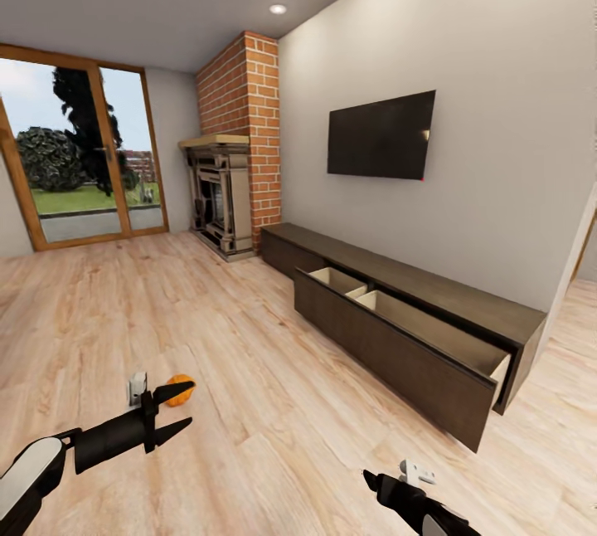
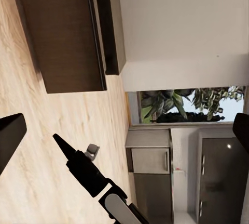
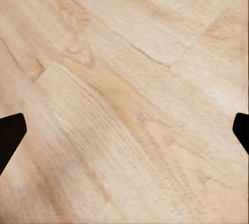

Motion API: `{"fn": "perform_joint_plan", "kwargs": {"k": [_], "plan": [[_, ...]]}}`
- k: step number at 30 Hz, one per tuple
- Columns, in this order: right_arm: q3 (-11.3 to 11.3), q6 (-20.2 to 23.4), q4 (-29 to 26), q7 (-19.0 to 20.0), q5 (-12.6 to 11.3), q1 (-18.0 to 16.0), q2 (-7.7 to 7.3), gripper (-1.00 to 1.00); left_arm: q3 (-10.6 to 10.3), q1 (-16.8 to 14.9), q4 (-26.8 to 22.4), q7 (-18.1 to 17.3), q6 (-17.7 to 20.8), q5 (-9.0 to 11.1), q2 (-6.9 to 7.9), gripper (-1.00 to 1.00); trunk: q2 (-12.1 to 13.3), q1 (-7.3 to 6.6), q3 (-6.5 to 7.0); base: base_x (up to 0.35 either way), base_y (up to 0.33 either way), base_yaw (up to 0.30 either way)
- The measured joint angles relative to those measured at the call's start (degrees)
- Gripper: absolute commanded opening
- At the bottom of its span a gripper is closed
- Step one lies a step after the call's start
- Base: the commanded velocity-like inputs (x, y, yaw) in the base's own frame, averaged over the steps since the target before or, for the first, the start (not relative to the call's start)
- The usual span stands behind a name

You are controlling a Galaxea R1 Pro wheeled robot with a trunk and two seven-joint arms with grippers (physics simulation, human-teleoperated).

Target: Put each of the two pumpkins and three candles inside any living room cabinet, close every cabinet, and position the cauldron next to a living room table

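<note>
A pumpkin (image 1: 180, 389) is lying on the floor (image 1: 249, 353), well apart from the cabinet (image 1: 398, 328) standing along the wall, fireplace (image 1: 220, 200) sitting beyond its far end.

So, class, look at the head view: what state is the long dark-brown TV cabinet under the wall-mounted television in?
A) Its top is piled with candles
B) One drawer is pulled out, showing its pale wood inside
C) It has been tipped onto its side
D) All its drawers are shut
B: the cabinet has a drawer standing out from its front, with pale wood compartments open to view, while the section nearer the fireplace sits flush.
</note>
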Motion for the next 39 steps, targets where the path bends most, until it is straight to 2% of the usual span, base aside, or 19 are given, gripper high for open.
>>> {"fn": "perform_joint_plan", "kwargs": {"k": [20,34,39], "plan": [[0.0,-0.1,0.0,0.3,0.0,0.0,-0.08,1.00,0.0,0.0,0.0,0.0,0.0,0.0,-0.34,1.00,0.0,0.00,0.00,0.000,-0.022,0.000],[0.0,-0.1,0.0,0.2,0.0,0.0,-0.09,1.00,0.0,0.0,0.0,0.0,0.0,0.0,-0.39,1.00,0.0,-0.01,0.00,0.068,0.000,0.000],[0.0,-0.1,0.0,0.1,0.0,0.0,-0.01,1.00,0.0,0.0,0.0,0.0,0.0,0.0,-0.31,1.00,0.0,-0.01,0.00,0.077,0.000,0.143]]}}
